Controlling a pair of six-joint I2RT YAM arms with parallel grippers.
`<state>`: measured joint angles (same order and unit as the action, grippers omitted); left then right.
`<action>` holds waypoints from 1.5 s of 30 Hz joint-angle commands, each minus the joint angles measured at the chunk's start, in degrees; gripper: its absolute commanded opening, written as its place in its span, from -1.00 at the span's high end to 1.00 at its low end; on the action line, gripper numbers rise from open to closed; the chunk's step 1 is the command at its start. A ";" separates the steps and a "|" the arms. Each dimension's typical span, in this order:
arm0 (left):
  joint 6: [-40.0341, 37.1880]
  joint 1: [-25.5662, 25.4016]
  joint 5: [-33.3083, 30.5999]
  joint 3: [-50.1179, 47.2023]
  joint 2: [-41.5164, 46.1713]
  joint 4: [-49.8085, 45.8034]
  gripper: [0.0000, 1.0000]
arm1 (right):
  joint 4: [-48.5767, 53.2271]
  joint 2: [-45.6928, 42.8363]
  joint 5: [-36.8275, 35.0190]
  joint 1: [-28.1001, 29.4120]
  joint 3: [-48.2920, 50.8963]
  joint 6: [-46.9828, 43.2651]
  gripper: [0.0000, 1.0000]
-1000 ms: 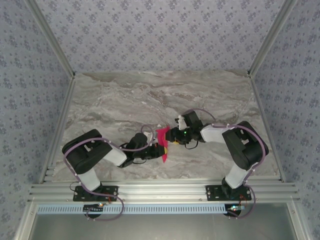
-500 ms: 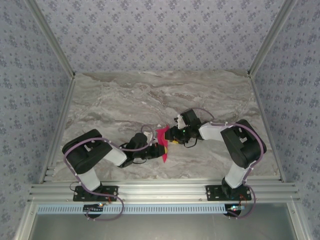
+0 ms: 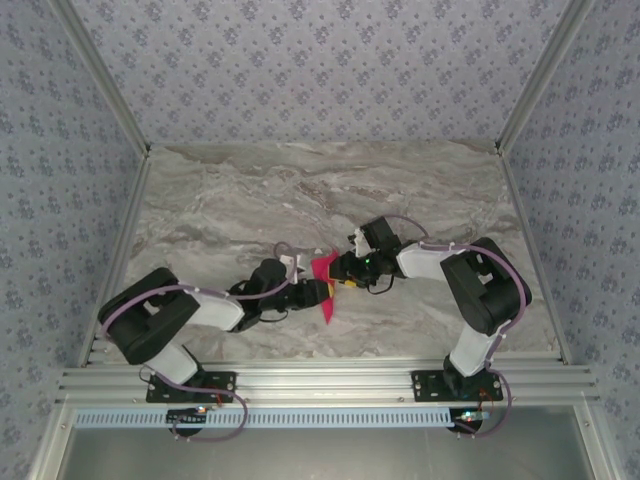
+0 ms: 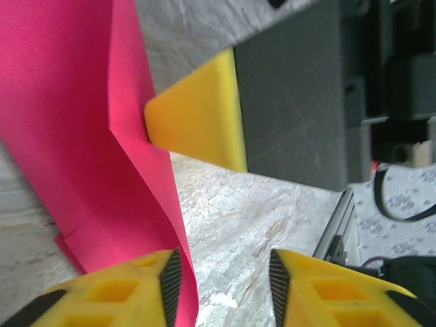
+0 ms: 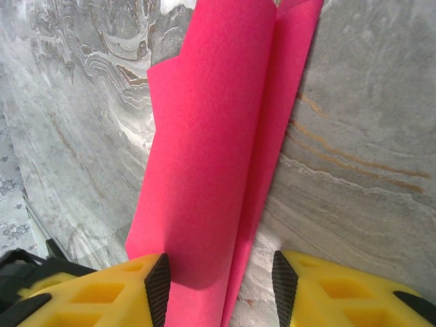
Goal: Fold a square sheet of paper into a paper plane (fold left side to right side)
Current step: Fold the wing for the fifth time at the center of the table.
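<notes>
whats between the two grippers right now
The folded pink paper lies between the left gripper and the right gripper, which meet it from opposite sides. The top view shows this.

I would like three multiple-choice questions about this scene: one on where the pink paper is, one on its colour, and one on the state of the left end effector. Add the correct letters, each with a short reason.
1. Where is the folded pink paper?
A. At the far left corner of the table
B. Between the left end effector and the right end effector, over the marble table
C. On the metal rail

2. Which colour is its visible face?
A. Green
B. White
C. Magenta-pink

3. How do the jaws of the left end effector stand?
A. Apart
B. Shut on the paper
C. Shut on a cable

Answers:
1 B, the top view shows it between both arms' tips.
2 C, both wrist views show magenta-pink.
3 A, bare marble shows between its fingers in the left wrist view.
</notes>
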<state>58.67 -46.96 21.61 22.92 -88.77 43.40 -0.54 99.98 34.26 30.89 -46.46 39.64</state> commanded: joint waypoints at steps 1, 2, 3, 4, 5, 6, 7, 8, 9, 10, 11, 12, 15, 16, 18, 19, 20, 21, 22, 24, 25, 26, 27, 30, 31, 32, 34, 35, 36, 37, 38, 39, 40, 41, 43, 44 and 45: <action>-1.97 2.65 -0.34 -0.86 5.09 -5.78 0.07 | 1.58 3.90 -3.50 1.10 0.49 -0.53 0.04; -2.66 3.65 -0.13 -0.65 6.25 -7.59 0.05 | 1.56 3.82 -3.50 1.17 0.49 -0.52 0.04; -3.31 4.51 0.29 -0.32 7.00 -9.09 0.04 | 1.56 3.81 -3.43 1.19 0.45 -0.52 0.04; -3.90 5.59 0.94 0.11 7.58 -10.47 0.03 | 1.59 3.73 -3.43 1.21 0.40 -0.53 0.04; -4.34 6.51 1.72 0.57 7.82 -11.54 0.02 | 1.75 3.73 -3.37 1.23 0.30 -0.61 0.04; -4.61 7.08 2.41 0.88 7.90 -11.90 0.02 | 1.74 3.73 -3.32 1.26 0.16 -0.61 0.04; -4.86 7.63 3.09 1.24 7.65 -12.14 0.01 | 1.87 3.64 -3.32 1.20 0.10 -0.70 0.04; -5.10 7.94 3.62 1.84 7.22 -12.64 0.01 | 1.89 3.64 -3.35 1.28 0.03 -0.69 0.04; -5.32 8.09 3.94 2.26 6.67 -13.02 0.00 | 1.95 3.68 -3.33 1.29 0.05 -0.70 0.04; -5.41 8.07 4.12 2.71 5.93 -12.97 0.00 | 1.95 3.64 -3.43 1.28 0.09 -0.70 0.04; -5.33 8.03 4.53 3.04 4.90 -12.42 0.00 | 1.99 3.64 -3.41 1.31 0.09 -0.70 0.04; -5.08 8.06 4.92 3.17 3.98 -11.42 0.00 | 2.04 3.59 -3.36 1.36 0.07 -0.79 0.04; -4.28 8.10 6.13 3.95 1.13 -8.53 0.00 | 2.29 3.55 -3.41 1.44 0.03 -0.88 0.04; -3.97 8.05 6.48 4.37 0.15 -7.57 0.00 | 2.33 3.55 -3.41 1.36 0.00 -0.88 0.04; -3.58 8.03 7.08 5.13 -1.50 -6.16 0.02 | 2.38 3.46 -3.38 1.37 0.04 -0.97 0.04; -3.57 8.10 7.23 5.64 -2.33 -5.89 0.03 | 2.53 3.46 -3.42 1.37 0.00 -1.04 0.04; -3.57 8.05 7.56 6.17 -3.04 -5.66 0.03 | 2.56 3.46 -3.44 1.41 0.07 -1.05 0.04; -3.57 8.05 7.70 6.56 -3.68 -5.38 0.04 | 2.54 3.38 -3.47 1.45 0.06 -1.05 0.04; -3.57 8.03 7.92 6.89 -4.33 -5.10 0.05 | 2.60 3.37 -3.41 1.48 0.14 -1.05 0.04; -3.49 8.09 8.19 7.60 -5.36 -4.63 0.07 | 2.58 3.29 -3.42 1.45 0.21 -1.14 0.04; -3.40 8.03 8.19 7.96 -5.86 -4.64 0.09 | 2.64 3.29 -3.41 1.46 0.27 -1.14 0.04; -3.39 8.09 8.31 8.15 -6.39 -4.51 0.11 | 2.64 3.35 -3.41 1.45 0.34 -1.14 0.04; -3.26 8.07 8.28 8.28 -6.93 -4.25 0.12 | 2.62 3.30 -3.41 1.45 0.31 -1.14 0.04; -2.90 8.02 8.31 8.42 -8.20 -3.22 0.17 | 2.61 3.30 -3.35 1.46 0.36 -1.14 0.04; -2.84 8.02 8.36 8.50 -8.60 -2.93 0.18 | 2.69 3.29 -3.37 1.49 0.40 -1.14 0.04; -2.65 8.10 8.45 8.55 -8.93 -2.62 0.20 | 2.65 3.28 -3.32 1.45 0.39 -1.14 0.04; -2.36 8.03 8.67 8.71 -9.56 -1.94 0.26 | 2.73 3.21 -3.33 1.48 0.36 -1.14 0.04; -2.34 8.09 8.71 8.85 -9.82 -1.75 0.31 | 2.73 3.28 -3.32 1.48 0.40 -1.14 0.04; -2.28 8.04 8.78 8.98 -9.99 -1.58 0.35 | 2.72 3.29 -3.33 1.45 0.36 -1.14 0.04; -2.33 8.04 8.72 9.10 -10.10 -1.56 0.40 | 2.73 3.29 -3.31 1.47 0.40 -1.14 0.04; -2.34 8.09 8.63 9.21 -10.18 -1.64 0.47 | 2.68 3.29 -3.24 1.45 0.40 -1.14 0.04; -2.47 8.06 8.56 9.32 -10.27 -1.67 0.54 | 2.73 3.33 -3.24 1.45 0.40 -1.14 0.04; -2.59 8.05 8.33 9.42 -10.35 -1.85 0.60 | 2.71 3.29 -3.16 1.46 0.36 -1.14 0.04; -2.68 8.04 8.11 9.38 -10.37 -2.03 0.67 | 2.69 3.29 -3.09 1.50 0.37 -1.14 0.04; -2.99 8.02 7.68 9.43 -10.38 -2.43 0.80 | 2.28 3.07 -2.84 1.48 0.38 -1.14 0.03; -3.21 8.08 7.37 9.43 -10.29 -2.84 0.86 | 2.10 2.80 -2.48 1.32 0.36 -1.08 0.03; -3.50 8.17 7.14 9.34 -10.20 -3.16 0.92 | 1.86 2.29 -2.15 1.14 0.40 -1.06 0.03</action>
<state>56.53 -39.00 29.06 30.98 -98.74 39.68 0.05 100.03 34.26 30.96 -46.78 39.59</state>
